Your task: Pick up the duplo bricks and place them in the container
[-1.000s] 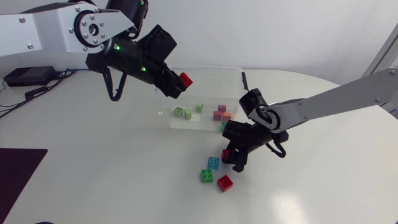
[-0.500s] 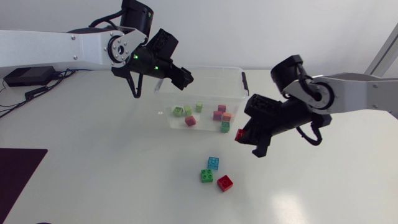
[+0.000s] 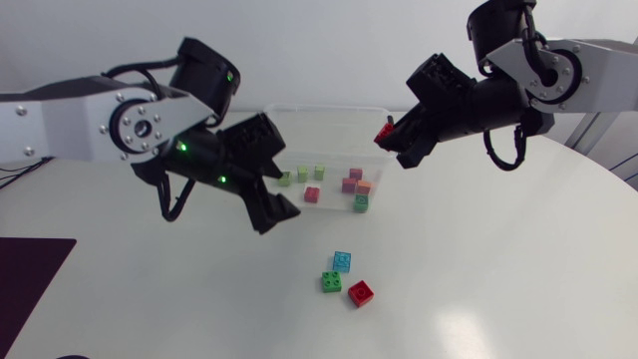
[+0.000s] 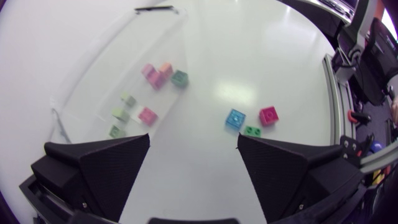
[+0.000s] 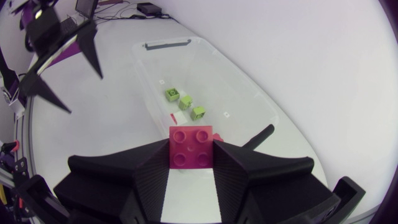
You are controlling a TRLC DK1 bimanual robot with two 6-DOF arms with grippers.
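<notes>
A clear plastic container (image 3: 329, 128) holds several small bricks, among them a red one (image 3: 312, 194). My right gripper (image 3: 389, 134) hangs above the container's right end, shut on a red brick (image 3: 383, 131). In the right wrist view that brick (image 5: 191, 148) sits squarely between the fingers, over the container (image 5: 211, 68). My left gripper (image 3: 279, 184) is open and empty at the container's front left corner. Blue (image 3: 342, 261), green (image 3: 331, 282) and red (image 3: 361, 292) bricks lie on the table in front. The left wrist view shows them (image 4: 235, 119) just ahead of one finger (image 4: 292, 165).
A dark mat (image 3: 25, 269) lies at the table's front left edge. The container has a black handle clip (image 3: 390, 127) at its right end. White tabletop (image 3: 478, 259) stretches right of the loose bricks.
My left gripper opened, let a red brick drop into the container, and swung down to its front left. My right gripper shut on a red brick and lifted it up to the container.
</notes>
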